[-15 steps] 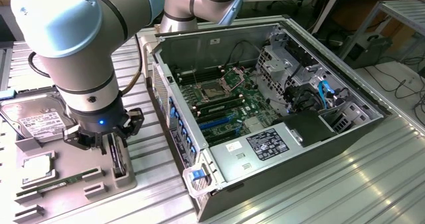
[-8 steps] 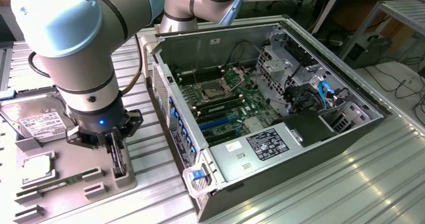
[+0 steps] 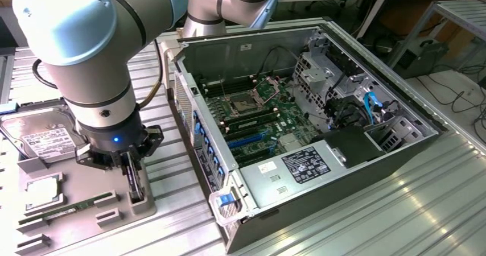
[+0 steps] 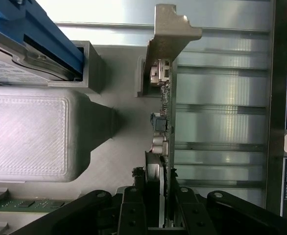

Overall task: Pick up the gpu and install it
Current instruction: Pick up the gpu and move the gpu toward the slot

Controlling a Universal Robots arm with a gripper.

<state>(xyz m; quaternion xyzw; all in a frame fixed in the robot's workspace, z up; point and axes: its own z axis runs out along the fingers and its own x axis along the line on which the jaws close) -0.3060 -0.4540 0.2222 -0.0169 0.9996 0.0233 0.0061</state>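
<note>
Pincer [image 3: 133, 176] pinching the gpu [image 4: 165, 95] at the end opposite its metal bracket. Card stands on edge in the grey tray [image 3: 79, 179] on the tabletop [image 3: 395, 210], beside the open computer case [image 3: 414, 148].

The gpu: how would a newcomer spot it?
Find the open black computer case; the grey plastic parts tray lies beside it, toward the exterior view's left. At the tray edge nearest the case, the gpu stands on edge in the pincer: a thin black card with a pale metal bracket, unlike the flat silver hard drive.
</note>
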